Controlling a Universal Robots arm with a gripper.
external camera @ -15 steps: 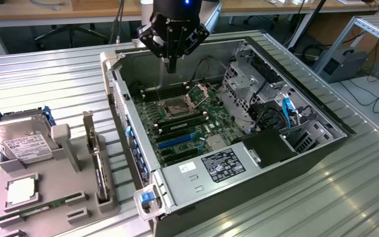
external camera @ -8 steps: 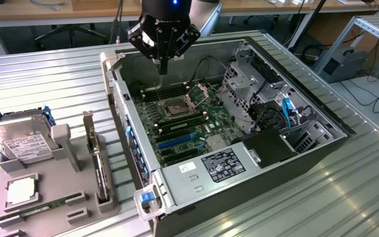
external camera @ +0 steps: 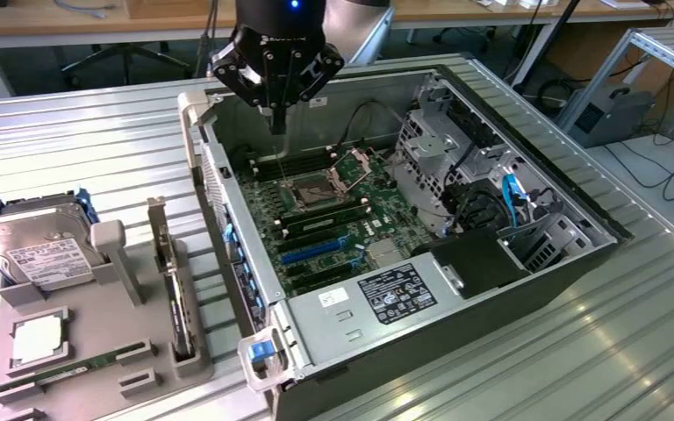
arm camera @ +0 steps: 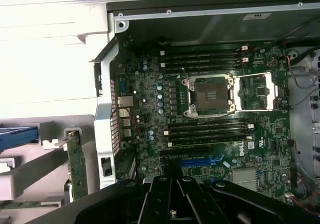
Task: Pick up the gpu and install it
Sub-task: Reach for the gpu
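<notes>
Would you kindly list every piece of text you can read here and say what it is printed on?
"DELL": white logo on the motherboard.
Power supply label: too small to read.
Hard drive label: too small to read.

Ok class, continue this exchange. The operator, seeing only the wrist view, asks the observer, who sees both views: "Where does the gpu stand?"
Observer: The gpu stands on edge in a grey holder, at the exterior view's left of the computer case.
Operator: What's beside it?
Observer: A hard drive with a white label sits in the same holder.
Operator: And my gripper?
Observer: The gripper, shut and empty, hangs over the case's far end, apart from the gpu.
</notes>
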